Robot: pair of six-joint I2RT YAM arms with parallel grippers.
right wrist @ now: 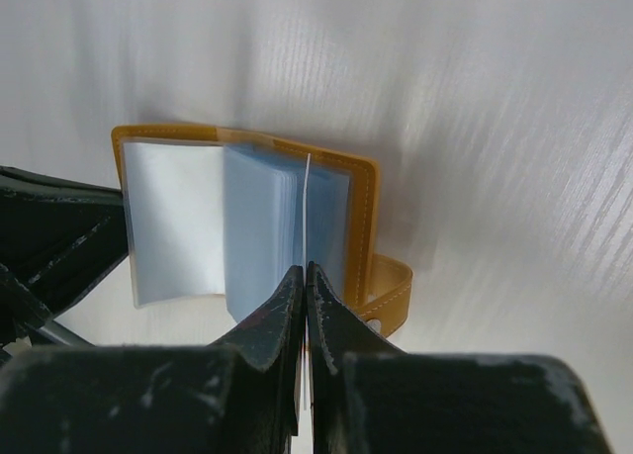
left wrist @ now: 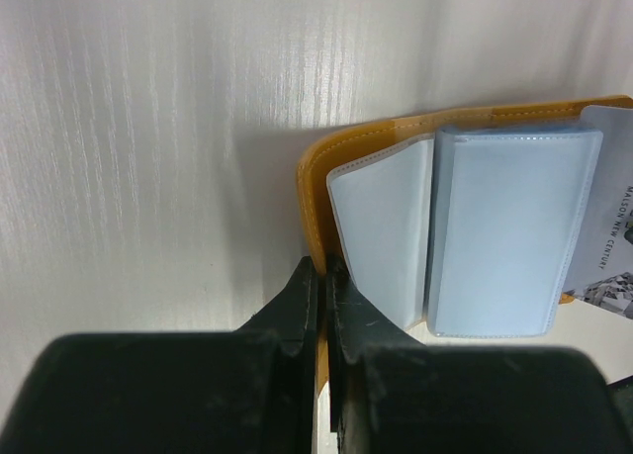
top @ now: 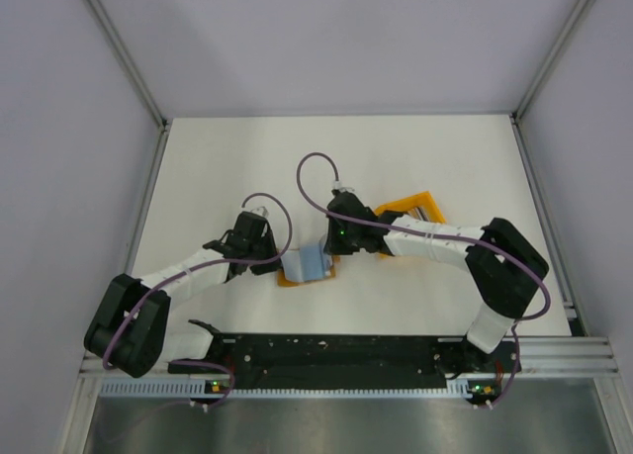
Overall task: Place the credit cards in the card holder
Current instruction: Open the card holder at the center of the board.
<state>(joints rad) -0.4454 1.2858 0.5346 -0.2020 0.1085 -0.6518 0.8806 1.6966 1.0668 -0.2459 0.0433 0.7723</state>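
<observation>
Left tool (left wrist: 321, 271) pinches open card holder (left wrist: 315, 167) by its cover edge on worktop (left wrist: 148, 128); right tool (right wrist: 305, 271) nips what looks like 1 credit card (left wrist: 615, 177) at holder's sleeves (left wrist: 504, 227). Probably early: sleeves look empty.

The left arm (top: 188, 273) and the right arm (top: 435, 244) are each built of white-wrapped tubular links set between bulky black joint housings (top: 509, 266). A thin purple cable (top: 316, 155) loops off each wrist and runs along the links to a long black mounting plate (top: 336, 360), which has small green indicator lights (top: 215, 386) at its ends. The left gripper (left wrist: 318, 271) and the right gripper (right wrist: 304, 271) have matte black fingers (right wrist: 272, 320) that taper to narrow wedge tips, flecked with pale scuffs and scratches.
</observation>
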